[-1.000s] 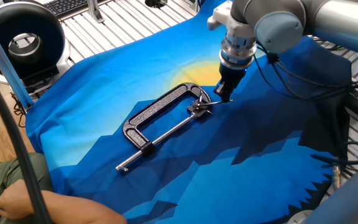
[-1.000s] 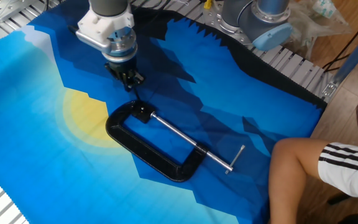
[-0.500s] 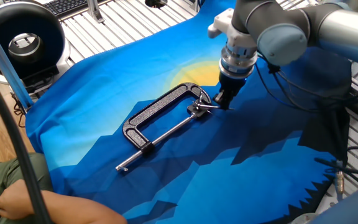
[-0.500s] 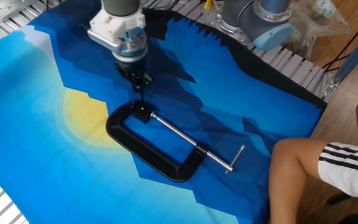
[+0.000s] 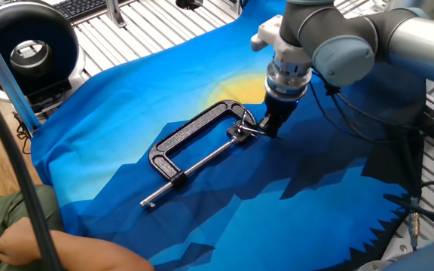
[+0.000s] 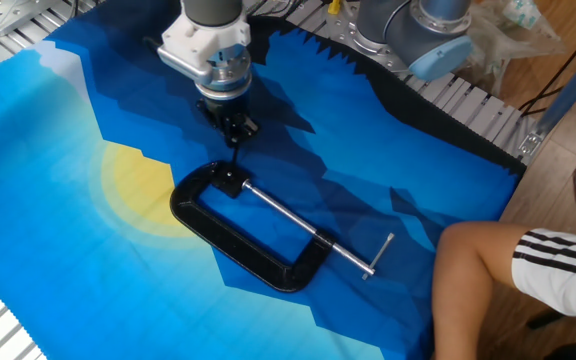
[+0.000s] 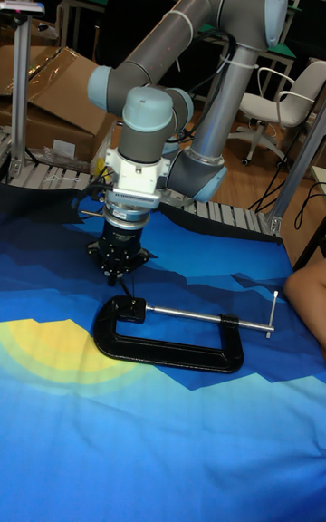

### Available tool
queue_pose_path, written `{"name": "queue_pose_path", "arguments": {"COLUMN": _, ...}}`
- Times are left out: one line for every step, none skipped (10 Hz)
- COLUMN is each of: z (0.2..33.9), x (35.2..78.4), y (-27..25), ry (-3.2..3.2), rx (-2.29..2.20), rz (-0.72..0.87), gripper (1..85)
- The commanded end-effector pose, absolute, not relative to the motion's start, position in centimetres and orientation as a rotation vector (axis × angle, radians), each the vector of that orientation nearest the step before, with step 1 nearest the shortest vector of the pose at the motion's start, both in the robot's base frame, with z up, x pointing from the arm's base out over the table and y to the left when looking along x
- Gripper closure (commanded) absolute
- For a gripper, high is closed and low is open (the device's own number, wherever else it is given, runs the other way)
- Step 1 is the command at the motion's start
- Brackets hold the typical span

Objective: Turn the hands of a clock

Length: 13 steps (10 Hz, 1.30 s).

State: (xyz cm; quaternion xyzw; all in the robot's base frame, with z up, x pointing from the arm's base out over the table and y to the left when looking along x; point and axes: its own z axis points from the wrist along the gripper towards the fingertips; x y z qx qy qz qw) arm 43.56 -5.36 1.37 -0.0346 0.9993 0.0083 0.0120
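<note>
Black C-clamp clock (image 5: 194,135) lies flat at frame centre on the blue-and-yellow cloth (image 5: 126,90) over the counter — silver screw rod (image 6: 303,228) running toward lower left in one fixed view. Gripper (image 5: 271,126) points straight down at the clamp's pad end, fingertips close together around a thin dark pin, the hands (image 7: 124,289) — actual grip on it can't be made out.
</note>
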Motion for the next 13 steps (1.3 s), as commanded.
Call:
{"name": "queue_pose_path", "arguments": {"z": 1.9, "x": 43.1, "y": -3.9, "ry": 3.119, "rx": -0.063, "rz": 0.049, "gripper": 84.3}}
{"name": "queue_pose_path", "arguments": {"z": 2.0, "x": 43.0, "y": -3.4, "ry": 3.119, "rx": -0.051, "rz": 0.049, "gripper": 84.3}}
{"name": "queue_pose_path", "arguments": {"z": 2.0, "x": 43.0, "y": -2.9, "ry": 3.118, "rx": -0.046, "rz": 0.058, "gripper": 84.3}}
{"name": "queue_pose_path", "arguments": {"z": 2.0, "x": 42.9, "y": -2.4, "ry": 3.118, "rx": -0.037, "rz": 0.07, "gripper": 84.3}}
{"name": "queue_pose_path", "arguments": {"z": 2.1, "x": 42.9, "y": -2.2, "ry": 3.119, "rx": -0.032, "rz": 0.068, "gripper": 84.3}}
{"name": "queue_pose_path", "arguments": {"z": 2.2, "x": 42.9, "y": -1.9, "ry": 3.121, "rx": -0.027, "rz": 0.068, "gripper": 84.3}}
{"name": "queue_pose_path", "arguments": {"z": 2.4, "x": 42.9, "y": -1.6, "ry": 3.122, "rx": -0.025, "rz": 0.073, "gripper": 84.3}}
{"name": "queue_pose_path", "arguments": {"z": 2.5, "x": 43.0, "y": -1.3, "ry": 3.122, "rx": -0.022, "rz": 0.083, "gripper": 84.3}}
{"name": "queue_pose_path", "arguments": {"z": 2.5, "x": 43.0, "y": -1.0, "ry": 3.122, "rx": -0.02, "rz": 0.092, "gripper": 84.3}}
{"name": "queue_pose_path", "arguments": {"z": 2.5, "x": 43.0, "y": -0.9, "ry": 3.122, "rx": -0.02, "rz": 0.095, "gripper": 84.3}}
{"name": "queue_pose_path", "arguments": {"z": 2.5, "x": 43.1, "y": -0.9, "ry": 3.12, "rx": -0.022, "rz": 0.097, "gripper": 84.3}}
{"name": "queue_pose_path", "arguments": {"z": 2.5, "x": 43.1, "y": -0.9, "ry": 3.12, "rx": -0.034, "rz": 0.097, "gripper": 84.3}}
{"name": "queue_pose_path", "arguments": {"z": 2.5, "x": 43.1, "y": -1.0, "ry": 3.12, "rx": -0.048, "rz": 0.092, "gripper": 84.3}}
